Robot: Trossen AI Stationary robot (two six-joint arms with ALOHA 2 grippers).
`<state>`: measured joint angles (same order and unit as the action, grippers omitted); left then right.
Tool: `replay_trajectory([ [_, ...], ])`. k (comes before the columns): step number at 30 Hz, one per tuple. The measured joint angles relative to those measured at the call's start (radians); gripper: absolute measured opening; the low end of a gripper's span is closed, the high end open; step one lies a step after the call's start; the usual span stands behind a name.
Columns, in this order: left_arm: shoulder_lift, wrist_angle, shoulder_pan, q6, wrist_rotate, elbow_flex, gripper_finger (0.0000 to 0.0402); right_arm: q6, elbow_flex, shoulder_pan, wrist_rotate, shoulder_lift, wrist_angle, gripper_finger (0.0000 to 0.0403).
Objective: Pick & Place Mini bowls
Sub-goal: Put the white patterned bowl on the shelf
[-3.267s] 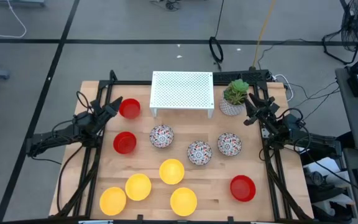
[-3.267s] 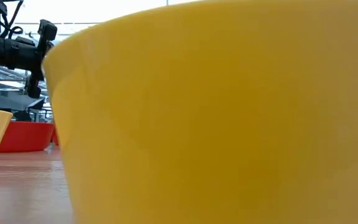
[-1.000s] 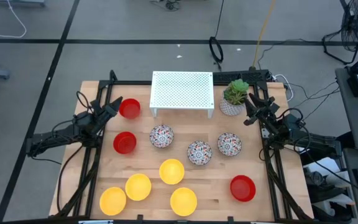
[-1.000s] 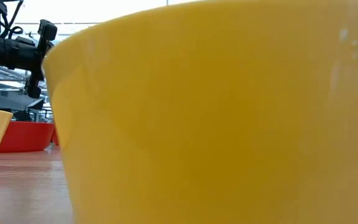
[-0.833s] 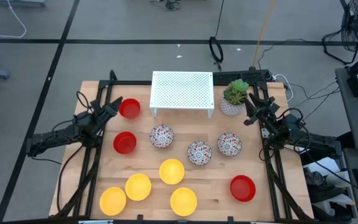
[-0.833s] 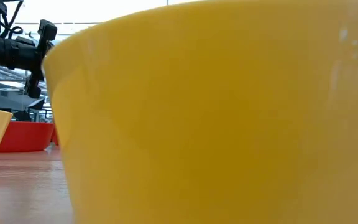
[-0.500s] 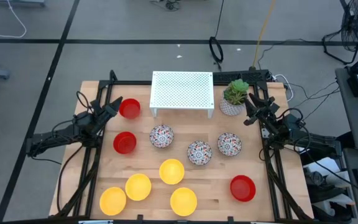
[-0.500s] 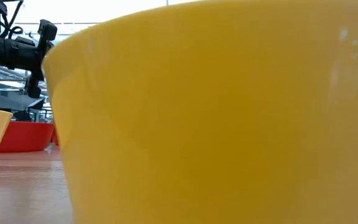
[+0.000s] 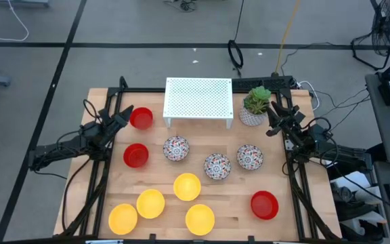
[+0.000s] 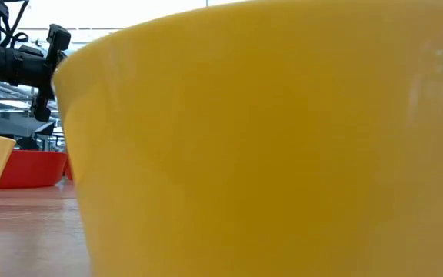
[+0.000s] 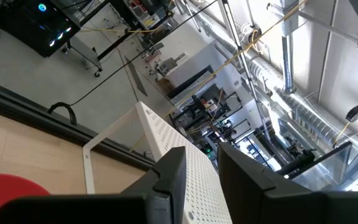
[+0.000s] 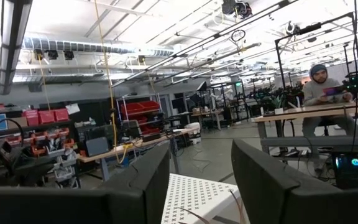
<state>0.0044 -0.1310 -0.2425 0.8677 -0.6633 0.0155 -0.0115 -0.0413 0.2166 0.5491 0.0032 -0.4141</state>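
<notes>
We see the left gripper held at the table's left side, its fingers spread with a narrow gap between them and nothing held. Just beyond its tips sits a red bowl, close to touching, and a second red bowl lies near it on the side toward the table's front edge. The right gripper is at the right side, its fingers spread and empty, with the potted plant just beside its tip. Nearest to this gripper, toward the front, is one floral bowl; two more floral bowls lie farther off between the two grippers. The third red bowl lies well apart from the right gripper, near the front right. Four yellow bowls are grouped at the front, well apart from both grippers. The white perforated rack stands at the back between the arms. In the low view one yellow bowl fills almost everything. In the right wrist view a person sits at a desk far off.
</notes>
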Motion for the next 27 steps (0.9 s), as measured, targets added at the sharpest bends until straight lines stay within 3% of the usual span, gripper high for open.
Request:
replay_trajectory([
  [15, 0.000, 0.000, 0.000, 0.000, 0.000, 0.000, 0.0093, 0.060, 0.000, -0.001, -0.004, 0.005, -0.007, 0.0160],
  [27, 0.000, 0.000, 0.000, 0.000, 0.000, 0.000, 0.0093, 0.080, -0.035, -0.001, -0.004, 0.108, -0.057, 0.0160],
])
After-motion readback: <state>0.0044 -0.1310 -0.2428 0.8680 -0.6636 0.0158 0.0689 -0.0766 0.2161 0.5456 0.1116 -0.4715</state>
